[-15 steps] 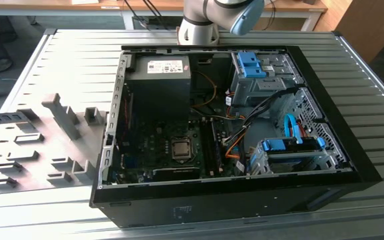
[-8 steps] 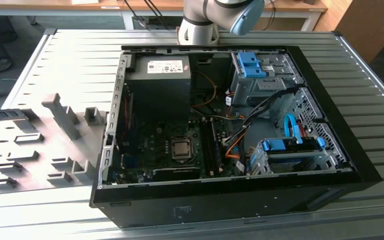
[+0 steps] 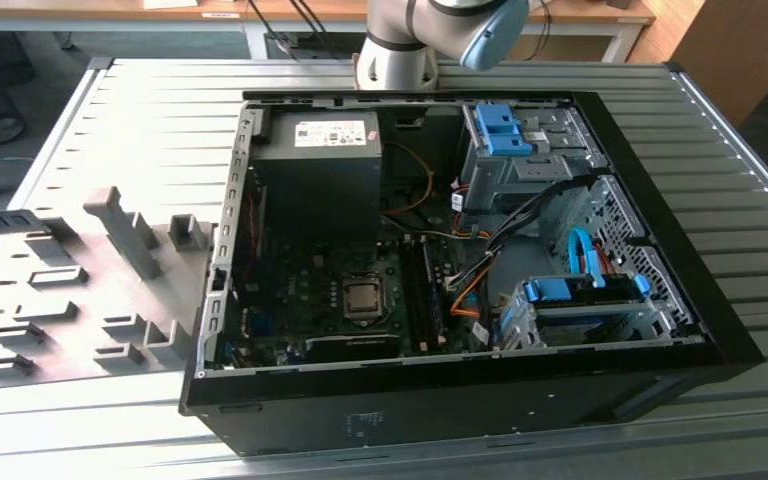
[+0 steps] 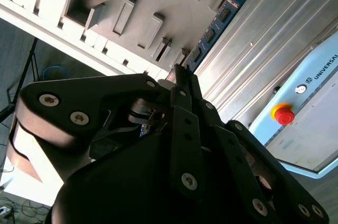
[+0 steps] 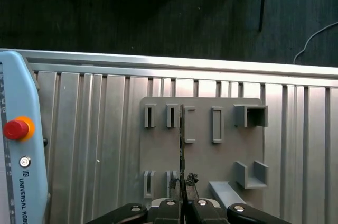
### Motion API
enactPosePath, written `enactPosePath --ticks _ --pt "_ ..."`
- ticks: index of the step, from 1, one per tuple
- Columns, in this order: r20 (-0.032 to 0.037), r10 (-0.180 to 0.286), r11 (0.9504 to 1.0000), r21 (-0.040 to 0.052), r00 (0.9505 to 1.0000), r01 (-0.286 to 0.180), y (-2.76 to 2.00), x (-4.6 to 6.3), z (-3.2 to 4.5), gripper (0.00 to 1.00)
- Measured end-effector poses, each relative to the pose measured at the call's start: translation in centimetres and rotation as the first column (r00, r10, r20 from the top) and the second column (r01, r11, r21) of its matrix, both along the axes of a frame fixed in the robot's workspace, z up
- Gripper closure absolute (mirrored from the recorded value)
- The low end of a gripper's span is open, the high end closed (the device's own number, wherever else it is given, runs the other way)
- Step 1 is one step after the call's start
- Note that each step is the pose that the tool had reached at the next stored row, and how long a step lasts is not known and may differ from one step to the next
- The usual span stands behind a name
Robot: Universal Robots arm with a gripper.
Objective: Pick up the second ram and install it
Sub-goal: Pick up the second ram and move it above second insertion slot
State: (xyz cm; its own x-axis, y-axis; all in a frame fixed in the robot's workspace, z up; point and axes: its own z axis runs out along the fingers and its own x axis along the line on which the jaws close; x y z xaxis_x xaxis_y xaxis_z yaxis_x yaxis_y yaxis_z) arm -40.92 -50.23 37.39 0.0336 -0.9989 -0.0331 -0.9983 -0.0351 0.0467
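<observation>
The second ram (image 5: 182, 139) is edge-on in the first wrist view, a thin dark strip running out from my fingertips above the grey fixture plate (image 5: 222, 155). In the second wrist view the same ram (image 4: 214, 31) is a dark blue board with black chips, reaching from the fingertips past the plate's edge. My gripper (image 5: 182, 183) is shut on the ram's near end, and its black linkage (image 4: 185, 129) fills the foreground. The ram hangs between two rows of slot blocks and sits in none of them. The open computer case (image 3: 624, 200) lies on the table.
Inside the case are the motherboard with its processor socket (image 3: 361, 297), long memory slots (image 3: 420, 290) beside it, a power supply (image 3: 317, 170) and blue drive cages (image 3: 504, 130). A pale blue pendant with a red stop button (image 5: 16, 128) lies on the ribbed table beside the fixture plate (image 3: 77, 300).
</observation>
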Motion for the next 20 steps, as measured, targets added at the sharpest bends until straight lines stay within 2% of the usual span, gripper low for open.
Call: enactPosePath --ticks 12,13,17,20 --pt "0.0001 0.0 1.0 0.0008 1.0 0.0 0.0 0.0 1.55 0.86" --pt "0.0002 0.0 1.0 0.0028 1.0 0.0 0.0 0.0 1.62 0.86" --pt "0.0001 0.0 0.9997 0.0256 1.0 0.0 0.01 0.0 1.84 0.86" --pt "-0.0001 0.0 0.9996 0.0276 1.0 0.0 0.01 0.0 2.24 0.86"
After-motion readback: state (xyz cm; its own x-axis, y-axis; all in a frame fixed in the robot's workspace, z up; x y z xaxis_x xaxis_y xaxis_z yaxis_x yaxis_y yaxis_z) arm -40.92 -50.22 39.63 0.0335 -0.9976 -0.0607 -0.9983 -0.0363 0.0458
